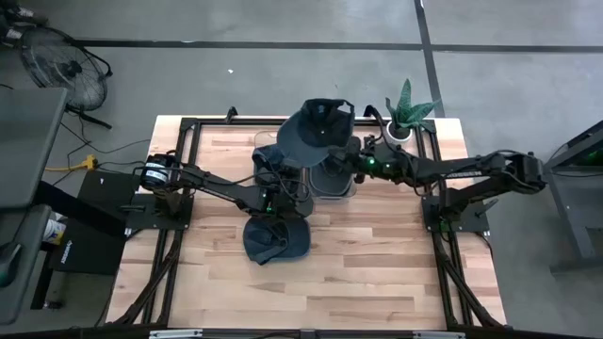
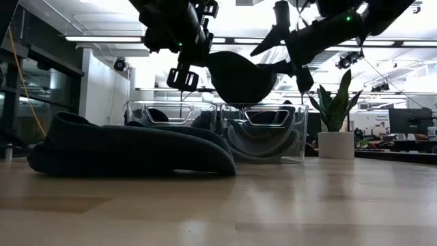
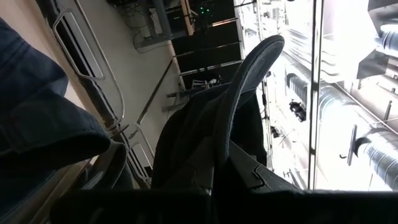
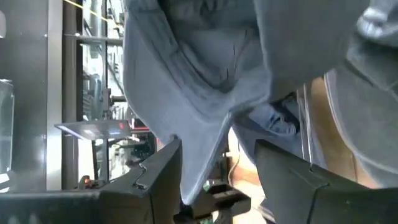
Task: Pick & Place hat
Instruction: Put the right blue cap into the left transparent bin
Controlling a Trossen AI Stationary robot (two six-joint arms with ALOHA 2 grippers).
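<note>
A dark blue cap (image 1: 316, 132) hangs in the air above two clear bins (image 1: 330, 179), crown downward in the low view (image 2: 239, 76). My left gripper (image 2: 183, 72) is at the cap's left side and shut on it (image 3: 214, 177). My right gripper (image 4: 217, 171) is open at the cap's right side (image 2: 283, 58), with a hanging point of the cap's cloth (image 4: 199, 155) between its spread fingers. A second dark cap (image 1: 276, 240) lies on the table with its underside on the wood (image 2: 130, 147). My left gripper holds the raised cap where its brim (image 3: 249, 81) runs down into the crown's cloth (image 3: 186, 137). The fingers themselves are lost in the dark, so the kind of hold cannot be told. The cap is lifted clear of the bins and the table.
Both bins (image 2: 263, 133) stand side by side at the table's far middle and hold dark caps (image 2: 256, 147). A potted plant (image 1: 407, 108) stands at the far right corner. Bare wood lies toward the near edge (image 1: 377, 273).
</note>
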